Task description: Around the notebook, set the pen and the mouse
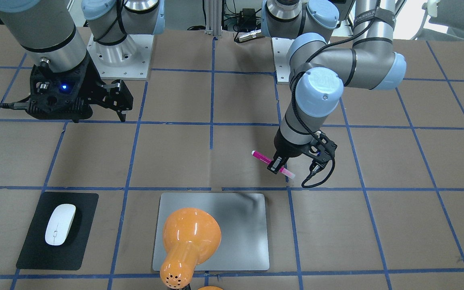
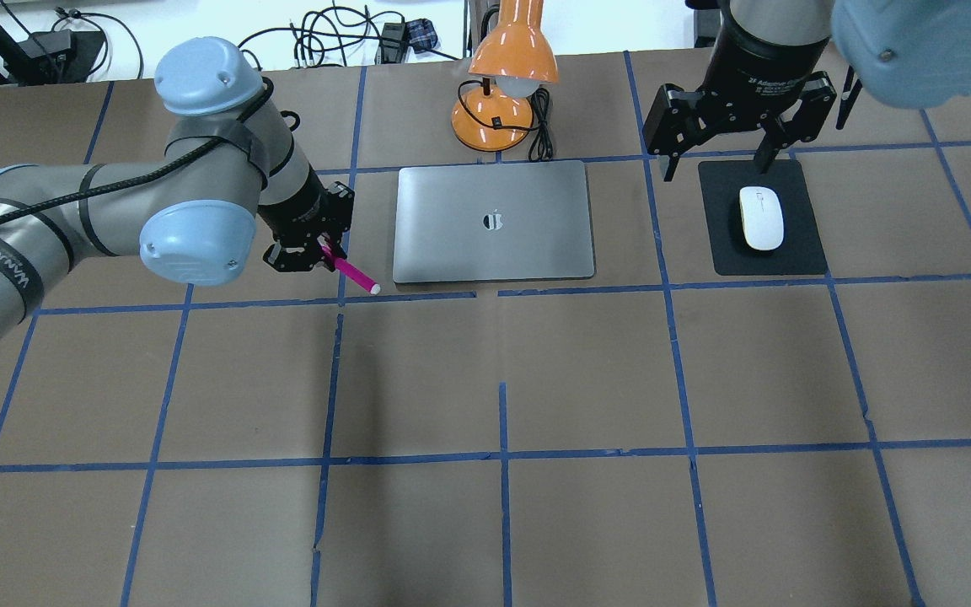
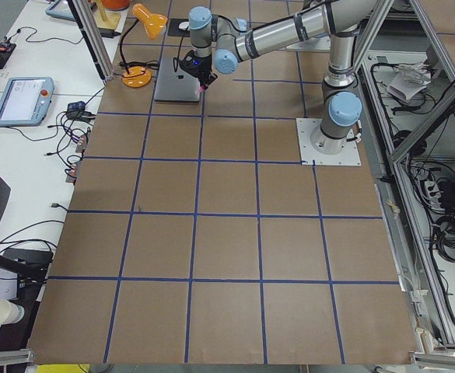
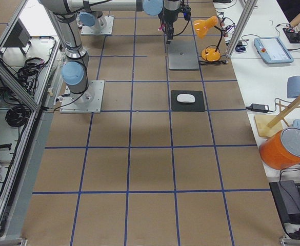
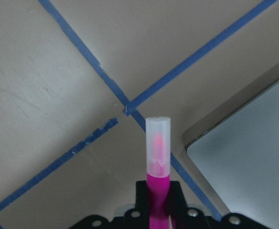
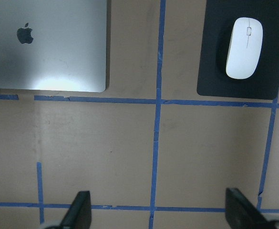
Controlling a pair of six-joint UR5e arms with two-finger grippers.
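My left gripper is shut on the magenta pen, gripping it mid-length. The pen tilts, its pale cap end pointing away from the silver notebook. From the front, the pen hangs low over the table, just off the notebook. The white mouse lies on a black mat to the notebook's right. My right gripper hovers open over bare table, holding nothing; its wrist view shows the mouse.
An orange desk lamp stands behind the notebook, and its shade overhangs the lid in the front view. Its cord lies beside the base. Blue tape lines grid the brown table. Both arm bases sit at the robot's side.
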